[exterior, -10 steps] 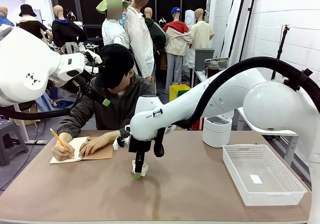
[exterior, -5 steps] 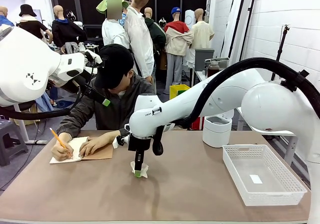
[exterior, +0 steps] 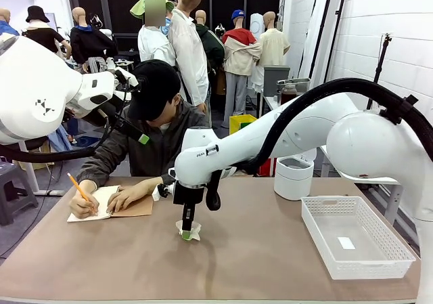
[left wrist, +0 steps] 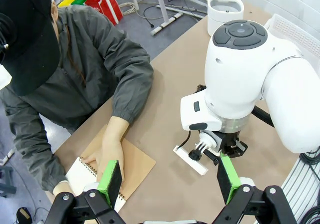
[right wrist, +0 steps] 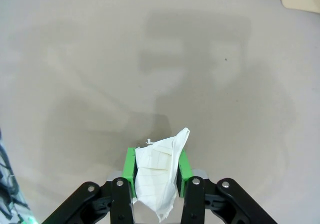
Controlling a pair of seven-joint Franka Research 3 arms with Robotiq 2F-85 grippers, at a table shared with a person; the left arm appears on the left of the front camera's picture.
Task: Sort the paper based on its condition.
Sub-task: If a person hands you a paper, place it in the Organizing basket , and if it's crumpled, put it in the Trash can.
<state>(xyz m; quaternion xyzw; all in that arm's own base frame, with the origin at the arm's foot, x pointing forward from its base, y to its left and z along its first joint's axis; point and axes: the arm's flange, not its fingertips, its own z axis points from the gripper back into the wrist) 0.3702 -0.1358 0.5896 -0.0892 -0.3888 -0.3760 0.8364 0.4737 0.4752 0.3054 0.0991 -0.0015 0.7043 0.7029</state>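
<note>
white crumpled paper point(right wrist: 159, 171) pinched between right fingers point(right wrist: 131, 165), low at the desk point(exterior: 270, 253), left fingers point(left wrist: 111, 178) spread wide and empty above the person point(left wrist: 90, 79)

What we cannot make out

From the front, the right gripper point(exterior: 185, 235) half hides the crumpled paper point(exterior: 195, 232). The white scrap point(exterior: 346, 243) in the basket point(exterior: 389, 246) is too small for us to name. The person's hand point(left wrist: 111, 151) covers part of the notebook point(left wrist: 137, 164).
</note>
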